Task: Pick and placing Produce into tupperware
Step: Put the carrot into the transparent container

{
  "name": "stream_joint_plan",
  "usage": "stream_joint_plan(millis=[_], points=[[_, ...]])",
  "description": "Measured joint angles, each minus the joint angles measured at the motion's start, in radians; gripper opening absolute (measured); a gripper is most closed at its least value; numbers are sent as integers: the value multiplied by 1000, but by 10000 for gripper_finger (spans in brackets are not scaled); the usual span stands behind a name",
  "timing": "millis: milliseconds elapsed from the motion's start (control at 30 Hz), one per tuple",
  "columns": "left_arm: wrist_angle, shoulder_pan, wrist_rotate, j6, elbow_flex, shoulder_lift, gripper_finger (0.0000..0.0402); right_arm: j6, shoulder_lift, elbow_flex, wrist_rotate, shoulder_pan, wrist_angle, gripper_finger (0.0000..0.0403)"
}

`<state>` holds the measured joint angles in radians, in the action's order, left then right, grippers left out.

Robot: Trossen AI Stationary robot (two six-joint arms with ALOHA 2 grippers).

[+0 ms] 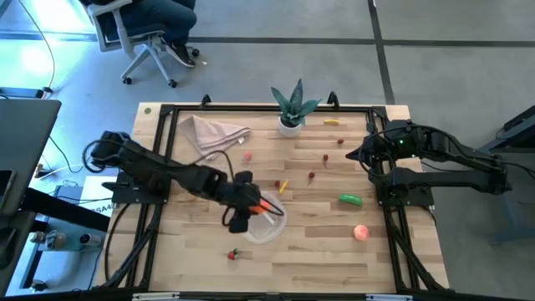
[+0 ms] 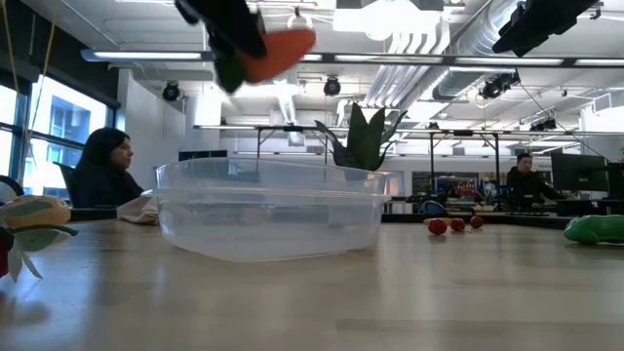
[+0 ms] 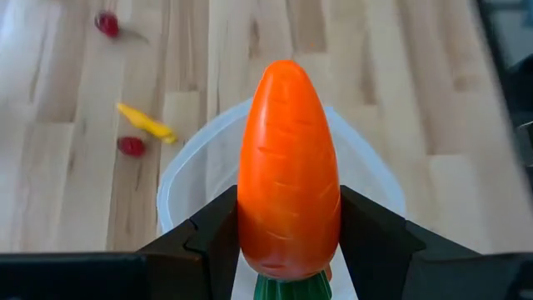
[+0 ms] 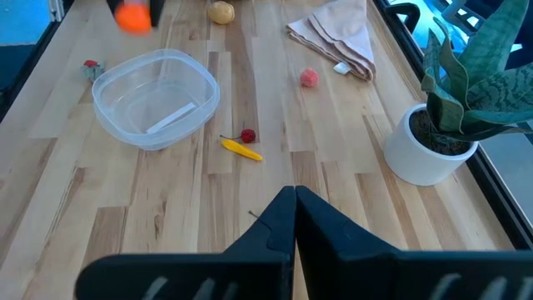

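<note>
An orange carrot [image 3: 287,158] with a green stalk end is held in my left gripper [image 1: 255,205], above the far-left part of the clear tupperware [image 1: 269,226]. In the low view the carrot [image 2: 278,54] hangs well above the tupperware [image 2: 273,210], which stands on the wooden table. A green cucumber [image 1: 350,199], a pink peach [image 1: 361,232] and a small yellow piece [image 1: 283,186] lie on the table to the tub's right. My right gripper [image 4: 293,200] is shut on nothing, pulled back at the table's right edge. My left gripper pinches the carrot's thick part [image 3: 287,237], just above the green stalk end, between its two fingers [image 3: 208,242]. The fingers slant down from the table's left and lie along the carrot, whose pointed tip sticks out beyond them. The carrot is lifted clear of tub and table.
A potted spiky plant [image 1: 292,104] stands at the far edge, with a beige napkin [image 1: 213,132] to its left. Small red pieces [image 1: 312,176] lie scattered mid-table, and one more toy piece [image 1: 234,254] near the front. A black frame [image 1: 251,109] borders the table.
</note>
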<state>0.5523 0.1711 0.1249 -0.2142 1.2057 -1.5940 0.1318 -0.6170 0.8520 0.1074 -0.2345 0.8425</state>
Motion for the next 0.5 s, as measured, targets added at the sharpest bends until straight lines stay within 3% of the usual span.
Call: stream_joint_plan(millis=[267,500], points=[[-32,-1,-1,26,13,-143,168,0,0,0,0,0,0,0],[79,-1,0,27,91,-253,168,0,0,0,0,0,7,0]])
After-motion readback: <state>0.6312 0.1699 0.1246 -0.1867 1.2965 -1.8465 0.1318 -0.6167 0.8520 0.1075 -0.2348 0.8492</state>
